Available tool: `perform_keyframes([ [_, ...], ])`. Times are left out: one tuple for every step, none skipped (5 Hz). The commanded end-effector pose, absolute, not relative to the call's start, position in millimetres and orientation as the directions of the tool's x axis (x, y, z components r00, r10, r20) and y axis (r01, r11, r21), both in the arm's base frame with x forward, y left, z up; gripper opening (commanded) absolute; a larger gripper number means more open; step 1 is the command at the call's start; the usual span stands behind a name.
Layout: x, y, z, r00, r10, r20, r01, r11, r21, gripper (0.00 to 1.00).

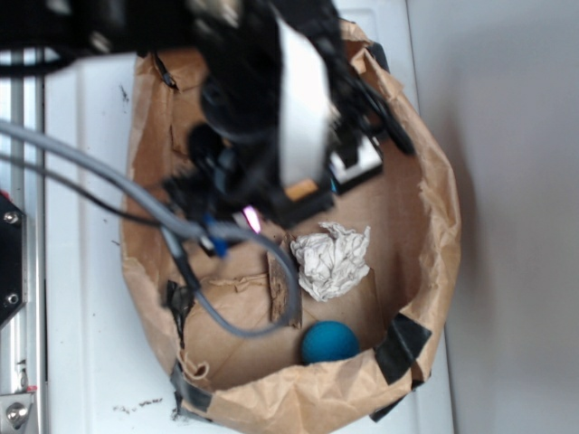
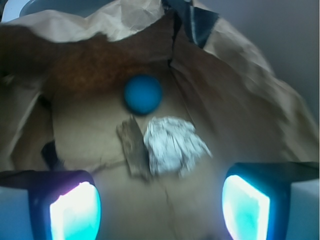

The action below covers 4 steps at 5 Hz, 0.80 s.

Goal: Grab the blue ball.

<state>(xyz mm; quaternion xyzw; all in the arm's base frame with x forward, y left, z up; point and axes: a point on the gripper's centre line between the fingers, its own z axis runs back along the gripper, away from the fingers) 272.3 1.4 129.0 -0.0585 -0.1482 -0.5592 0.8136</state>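
The blue ball [image 1: 328,343] [image 2: 143,93] lies on the cardboard floor against the near wall of a brown paper-lined bin [image 1: 434,190]. A crumpled white paper wad [image 1: 331,259] [image 2: 172,145] sits between the ball and my arm, with a brown bark-like wood piece [image 1: 278,287] [image 2: 133,147] beside it. My gripper [image 2: 160,202] hangs open over bare floor, well short of the ball; its two glowing pads [image 2: 75,212] stand wide apart with nothing between them. In the exterior view the black arm [image 1: 258,108] covers only part of the gripper.
The bin's crumpled paper walls [image 2: 240,100] rise on all sides, patched with black tape [image 1: 403,348]. Grey cables [image 1: 136,194] trail from the arm across the bin's left rim. A white table surface [image 1: 81,298] surrounds the bin.
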Motion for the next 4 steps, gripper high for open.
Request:
perform_keyframes([
  [294, -41, 107, 0.298, -0.919, 0.259, 0.94, 0.33, 0.09, 1.0],
  [295, -50, 91, 0.272, -0.934, 0.233, 0.951, 0.298, 0.087, 1.0],
  [296, -55, 75, 0.257, -0.943, 0.21, 0.958, 0.278, 0.077, 1.0],
  [298, -62, 62, 0.232, -0.945, 0.229, 0.967, 0.25, 0.052, 1.0],
])
